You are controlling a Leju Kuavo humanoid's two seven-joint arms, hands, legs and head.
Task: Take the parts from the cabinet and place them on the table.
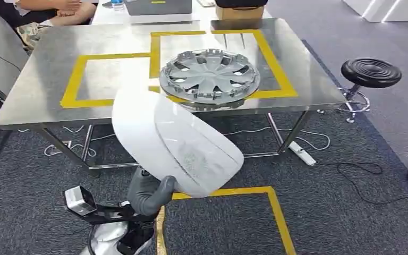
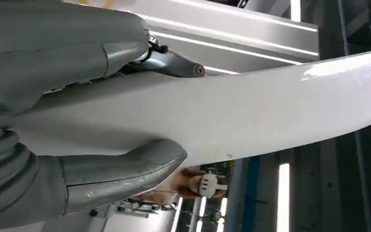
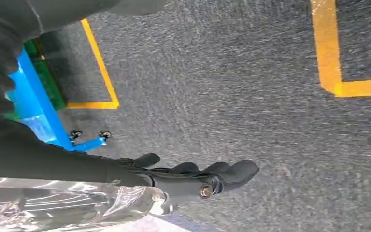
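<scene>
My left hand (image 1: 151,194) grips a large white curved shell part (image 1: 175,143) by its lower edge and holds it up in front of the steel table (image 1: 42,79). In the left wrist view the grey thumb (image 2: 121,169) presses one face of the white part (image 2: 251,106) and a darker finger lies across the other face. A silver wheel cover (image 1: 210,74) lies flat on the table, inside the right-hand yellow tape square. My right hand (image 3: 193,176) hangs over the grey carpet, its dark fingers stretched out with nothing in them.
A black round stool (image 1: 371,71) stands right of the table. A white power strip (image 1: 302,151) and cables lie on the floor under the table's right side. Yellow tape (image 1: 276,212) marks the carpet at my feet. A person (image 1: 58,10) sits beyond the table. A blue cart (image 3: 34,106) stands behind me.
</scene>
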